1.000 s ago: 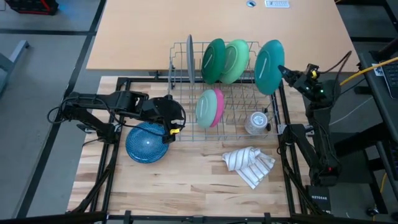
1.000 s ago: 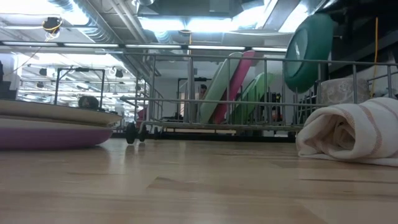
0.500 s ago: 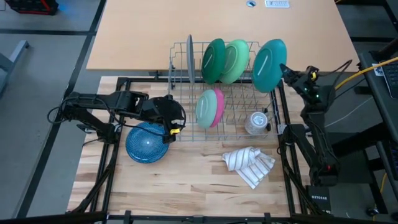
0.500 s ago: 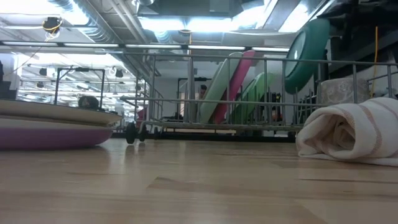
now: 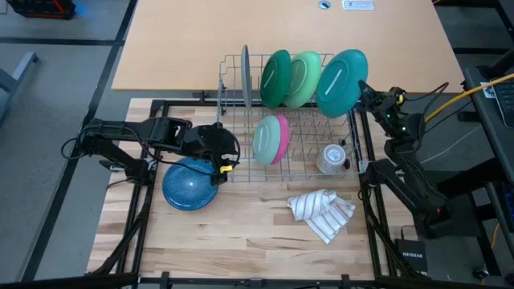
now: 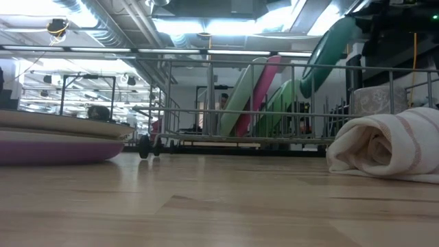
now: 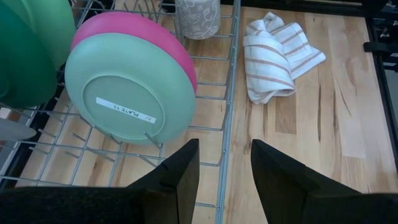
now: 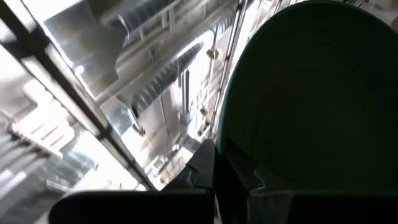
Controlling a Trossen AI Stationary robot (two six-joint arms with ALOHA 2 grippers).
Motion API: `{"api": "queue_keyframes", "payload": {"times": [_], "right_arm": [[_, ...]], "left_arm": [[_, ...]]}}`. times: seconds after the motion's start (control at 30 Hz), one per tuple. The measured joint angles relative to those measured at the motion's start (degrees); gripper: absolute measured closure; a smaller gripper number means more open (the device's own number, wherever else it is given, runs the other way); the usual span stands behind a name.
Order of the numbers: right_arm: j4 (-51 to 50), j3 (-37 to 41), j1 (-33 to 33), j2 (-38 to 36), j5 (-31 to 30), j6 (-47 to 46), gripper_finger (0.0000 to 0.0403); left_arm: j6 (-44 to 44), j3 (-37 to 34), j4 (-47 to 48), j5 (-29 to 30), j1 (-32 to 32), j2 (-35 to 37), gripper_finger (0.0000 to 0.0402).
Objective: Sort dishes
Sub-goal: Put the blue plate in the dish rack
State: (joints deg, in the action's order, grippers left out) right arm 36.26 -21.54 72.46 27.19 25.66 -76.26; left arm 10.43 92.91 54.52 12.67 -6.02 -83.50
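A teal dish (image 5: 341, 83) hangs over the far right corner of the wire rack (image 5: 353, 172), with my right gripper (image 5: 363, 90) shut on it. In the rack's far row stand a grey dish (image 5: 245, 76), a dark green dish (image 5: 275, 79) and a light green dish (image 5: 305, 76). Nearer in the rack, a pale green dish (image 7: 127, 93) leans against a pink dish (image 7: 168, 43) between the wires. A blue dish (image 5: 190, 185) lies on the table left of the rack. My left gripper (image 7: 225, 163) hovers open over the rack's near left corner. My right gripper pinches the teal dish's rim (image 8: 231, 146) at its right-hand edge between the two fingers. The fingers come from the table's right. The dish (image 6: 329, 51) is tilted, leaning like the other racked dishes. Whether its lower edge touches the wires, I cannot tell.
A grey patterned cup (image 5: 332, 158) stands in the rack's near right corner. A striped white cloth (image 5: 321, 213) lies bunched on the table in front of the rack. The low view shows a purple dish (image 6: 48, 147) with another on it.
My right gripper has turned and moved a little toward the table's left, carrying the teal dish over the rack's far row. The dish has tipped from facing outward to a slant like the racked dishes. My left gripper has kept still.
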Motion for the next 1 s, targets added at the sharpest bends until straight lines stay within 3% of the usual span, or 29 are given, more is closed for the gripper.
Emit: {"api": "queue_keyframes", "payload": {"times": [0.2, 0.47, 0.67, 1.0], "right_arm": [[0.2, 0.0, -6.7, 0.5, -13.0, 0.0, 0.0395], [3.8, 0.0, -9.5, 0.5, -19.2, 3.2, 0.0395], [-0.6, 0.0, -9.5, 4.5, -18.7, 5.3, 0.0395], [8.9, 0.0, -9.5, 18.8, -17.1, 6.1, 0.0395]], "left_arm": [[0.0, 0.0, 0.0, 0.0, -0.6, 0.0, 0.0268], [-0.4, 0.0, 0.1, 0.0, -2.5, 0.0, 0.0268], [-0.4, 0.0, 0.1, 0.0, -3.6, 0.0, 0.0268], [0.0, 0.0, 0.1, 0.0, -3.9, 0.0, 0.0268]]}}
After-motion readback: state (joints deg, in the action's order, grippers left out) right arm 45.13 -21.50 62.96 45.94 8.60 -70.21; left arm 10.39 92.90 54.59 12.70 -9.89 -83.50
